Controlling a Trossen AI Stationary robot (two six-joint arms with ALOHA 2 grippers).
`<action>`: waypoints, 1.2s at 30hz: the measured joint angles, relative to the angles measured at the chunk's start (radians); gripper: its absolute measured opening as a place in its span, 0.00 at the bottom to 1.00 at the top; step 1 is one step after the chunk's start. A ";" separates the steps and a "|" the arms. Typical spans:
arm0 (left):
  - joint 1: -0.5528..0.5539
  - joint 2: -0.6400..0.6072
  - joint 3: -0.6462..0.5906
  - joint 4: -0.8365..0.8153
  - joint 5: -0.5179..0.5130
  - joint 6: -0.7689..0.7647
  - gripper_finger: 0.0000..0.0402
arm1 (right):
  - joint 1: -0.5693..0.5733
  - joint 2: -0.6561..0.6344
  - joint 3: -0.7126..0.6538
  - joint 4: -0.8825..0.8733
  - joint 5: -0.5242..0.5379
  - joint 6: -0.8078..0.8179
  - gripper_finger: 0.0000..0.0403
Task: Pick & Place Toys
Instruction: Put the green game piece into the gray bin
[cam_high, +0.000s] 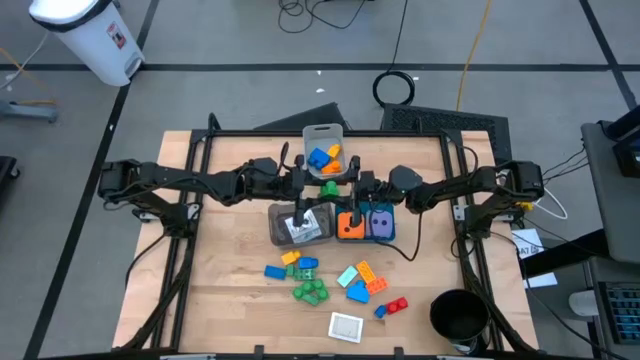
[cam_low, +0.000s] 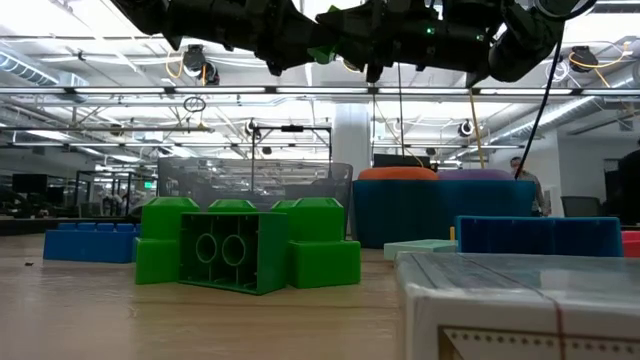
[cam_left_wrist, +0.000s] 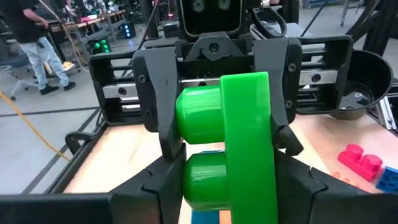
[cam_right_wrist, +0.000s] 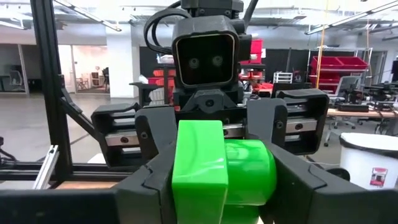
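Note:
A green brick (cam_high: 328, 188) hangs in the air over the middle of the table, above the bins. My left gripper (cam_high: 314, 186) reaches it from the table's left and is shut on it. My right gripper (cam_high: 346, 188) faces it from the table's right, shut on the same brick (cam_right_wrist: 199, 165). Loose toys lie on the near half of the table: a green brick cluster (cam_high: 310, 290), blue and yellow bricks (cam_high: 285, 266), an orange brick (cam_high: 372, 277), a red brick (cam_high: 396, 305) and a white-edged card (cam_high: 346, 325). My left gripper pinches the brick's near end between its two fingers, one finger on the stud side (cam_left_wrist: 186, 183) and one on the underside (cam_left_wrist: 273, 180). The fingers come level from the table's left. The brick stands on edge, clear of everything below. My right gripper pinches the brick's other end between its two fingers, one on the flat underside (cam_right_wrist: 177, 174) and one on a stud's top (cam_right_wrist: 270, 168). Its fingers come roughly level from the table's right, opposite the left gripper's. The brick is lifted clear.
A grey bin (cam_high: 323, 150) holding blue and orange bricks stands at the far middle. Below the grippers are a grey bin (cam_high: 300, 224) with cards and a teal bin (cam_high: 364, 224) with an orange and a purple die. A black cup (cam_high: 460, 315) stands near right.

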 joint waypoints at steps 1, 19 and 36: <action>-0.001 0.000 0.000 -0.002 0.000 -0.008 0.47 | 0.002 0.000 0.000 -0.001 0.001 -0.002 0.42; -0.028 -0.188 0.001 -0.343 -0.311 0.059 0.90 | -0.047 0.012 0.002 -0.066 0.153 -0.065 0.41; 0.079 -0.203 0.001 -0.464 -0.283 -0.096 0.97 | -0.325 0.273 0.086 -0.218 0.213 0.142 0.50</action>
